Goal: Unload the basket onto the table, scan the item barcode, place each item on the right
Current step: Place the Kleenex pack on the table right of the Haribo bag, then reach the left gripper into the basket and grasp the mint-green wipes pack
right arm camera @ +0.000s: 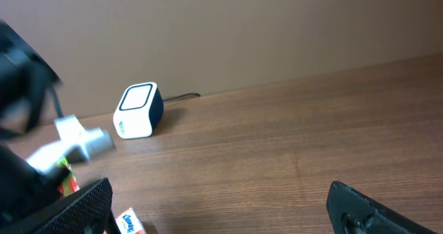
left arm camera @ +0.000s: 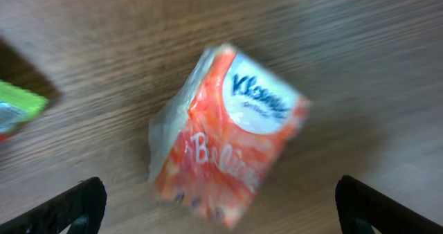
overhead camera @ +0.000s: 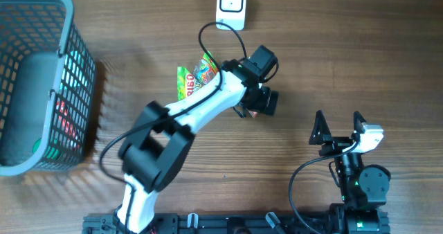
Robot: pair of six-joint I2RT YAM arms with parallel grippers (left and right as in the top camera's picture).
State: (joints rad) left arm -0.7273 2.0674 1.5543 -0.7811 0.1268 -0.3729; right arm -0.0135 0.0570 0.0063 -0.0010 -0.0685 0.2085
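Observation:
An orange-and-white Kleenex tissue pack [left arm camera: 228, 137] lies on the wooden table, blurred in the left wrist view. My left gripper [left arm camera: 221, 192] is open just above it, its black fingertips [left arm camera: 79, 206] wide apart on either side and clear of the pack. In the overhead view the left gripper [overhead camera: 257, 104] covers nearly all of the pack. The white barcode scanner [overhead camera: 231, 5] stands at the table's far edge, and the right wrist view also shows the scanner [right arm camera: 138, 109]. My right gripper [overhead camera: 338, 120] is open and empty at the near right. A corner of the pack [right arm camera: 128, 223] shows by its left finger.
A green Haribo sweets bag [overhead camera: 197, 78] lies just left of the left gripper, and the left wrist view catches the bag's edge [left arm camera: 17, 109]. A grey mesh basket [overhead camera: 69, 88] holding items stands at the far left. The left wrist camera's black cable [overhead camera: 208, 33] loops over the table along the left arm.

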